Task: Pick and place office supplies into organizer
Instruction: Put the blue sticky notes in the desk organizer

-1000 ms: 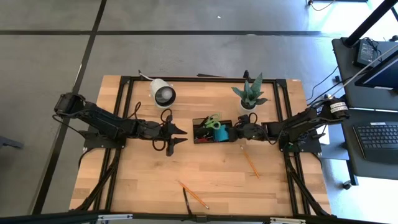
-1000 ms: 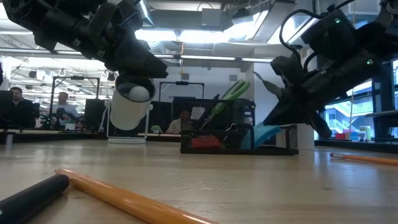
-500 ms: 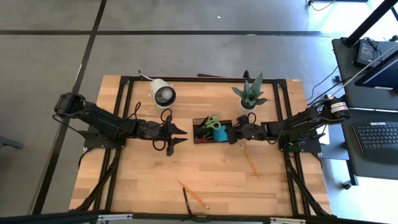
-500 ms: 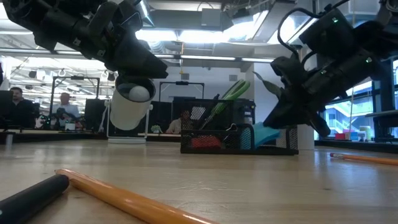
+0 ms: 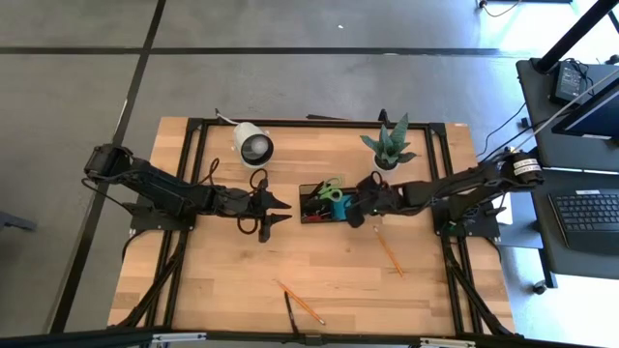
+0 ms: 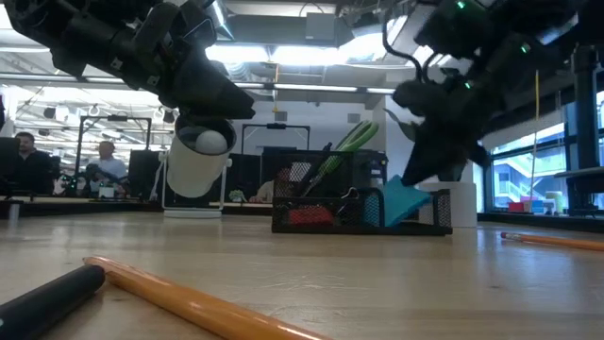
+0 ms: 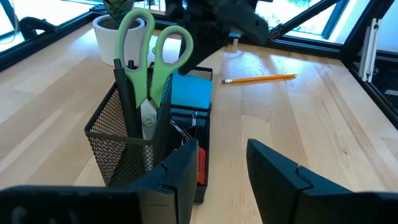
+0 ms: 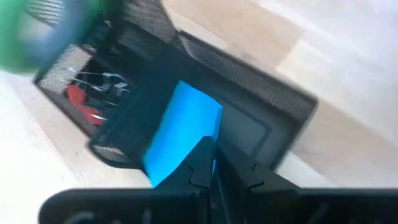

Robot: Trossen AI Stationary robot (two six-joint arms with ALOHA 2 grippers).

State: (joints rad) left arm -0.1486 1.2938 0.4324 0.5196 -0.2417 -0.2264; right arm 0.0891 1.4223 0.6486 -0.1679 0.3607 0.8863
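The organizer (image 5: 311, 206), a black mesh tray, stands at the table's middle with the green-handled scissors (image 7: 149, 50) upright in its tall part. A small blue pad (image 6: 406, 200) leans tilted in its low right compartment. My right gripper (image 5: 355, 212) hangs over that end, pointing steeply down, its fingers almost together at the pad (image 8: 183, 124). My left gripper (image 5: 280, 211) waits open just left of the organizer (image 7: 124, 143), its fingers touching nothing. My right gripper has the blue pad's upper edge (image 8: 213, 144) in the narrow gap between its two fingertips, coming from above and from the table's right. The pad stands tilted, its lower part still inside the organizer's right compartment (image 6: 429, 215).
An orange pencil (image 5: 389, 249) lies right of the organizer. Another pencil (image 5: 300, 302) and a black pen (image 5: 289, 311) lie near the front edge. A white lamp-like object (image 5: 253, 145) and a potted plant (image 5: 389, 147) stand at the back.
My right gripper has risen and gone a little toward the table's left, over the organizer's right end, tipping to point more steeply down. The blue pad's upper edge has come up somewhat while its lower part has stayed in the compartment.
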